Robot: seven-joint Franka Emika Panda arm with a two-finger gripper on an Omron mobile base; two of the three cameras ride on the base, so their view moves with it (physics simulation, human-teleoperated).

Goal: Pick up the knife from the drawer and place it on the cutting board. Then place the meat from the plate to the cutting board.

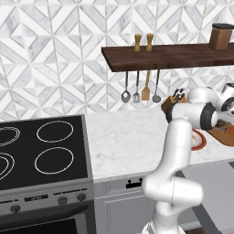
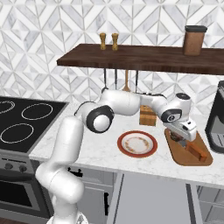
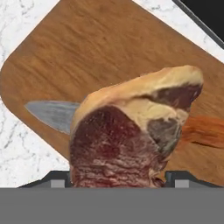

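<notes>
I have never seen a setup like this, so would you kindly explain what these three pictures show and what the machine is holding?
It is a simulated kitchen with a white robot arm on a driving base. Two pictures come from cameras on the base, behind the arm to its left and right. The third looks along the hand itself. On the marble counter lie a white plate with a red-brown rim, now without meat, and a wooden cutting board. A knife already lies on the board. The gripper hangs over the board, and its fingers clasp a chunk of raw meat, held above the knife.
</notes>
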